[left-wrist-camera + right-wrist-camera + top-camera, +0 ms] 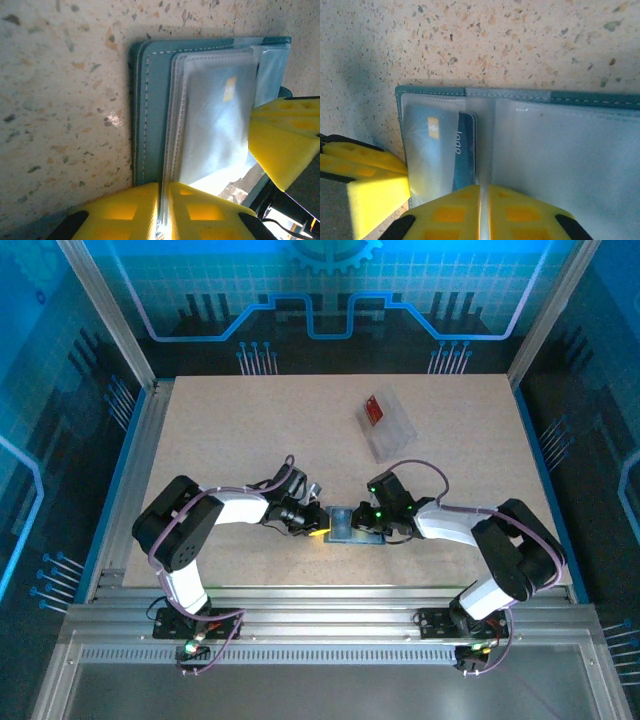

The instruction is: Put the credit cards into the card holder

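The wallet is seen lying open on the speckled table, close to the near edge and between the two arms. In the left wrist view, the left gripper is seen with its yellow fingers pressed together on the edge of the wallet, at the clear inner sleeve, with hardly any gap left between them. In the right wrist view, the right gripper is likewise nearly closed, over the middle of the wallet by the fold between two clear pockets. The blue card is held in the left of these pockets; a yellow chip is seen through the hazy plastic, and a darker strip printed with the word "logo" lies next to the fold. Whether that strip is covered by the pocket cannot be told. From above, the left gripper is found at the left end of the wallet and the right gripper's fingers over its middle. The red card is seen well apart, farther back on the table, in a clear plastic tray.
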